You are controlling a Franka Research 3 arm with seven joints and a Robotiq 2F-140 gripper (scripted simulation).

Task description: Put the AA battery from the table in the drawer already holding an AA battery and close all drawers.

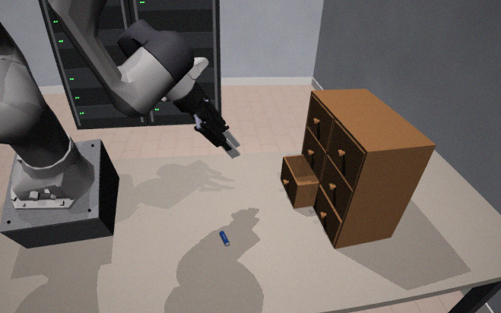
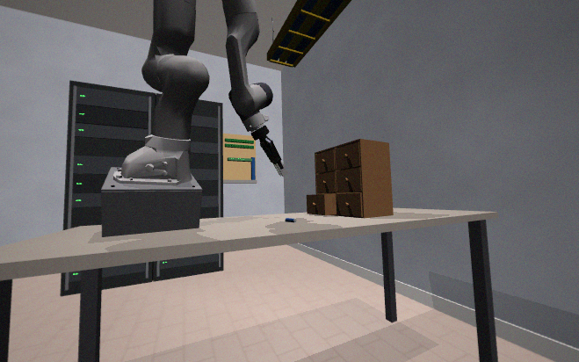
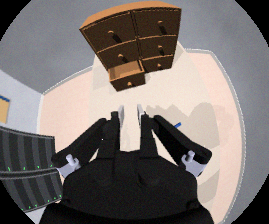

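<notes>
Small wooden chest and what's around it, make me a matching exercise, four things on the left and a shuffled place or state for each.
1. Blue AA battery
2. Bottom drawer with the open top
3. Top of the brown wooden chest
4. Black two-finger gripper

A. bare of objects
B. in the air, jaws apart with nothing between
C. lying on the table
D. pulled out

Pairs: 1-C, 2-D, 3-A, 4-B
</notes>
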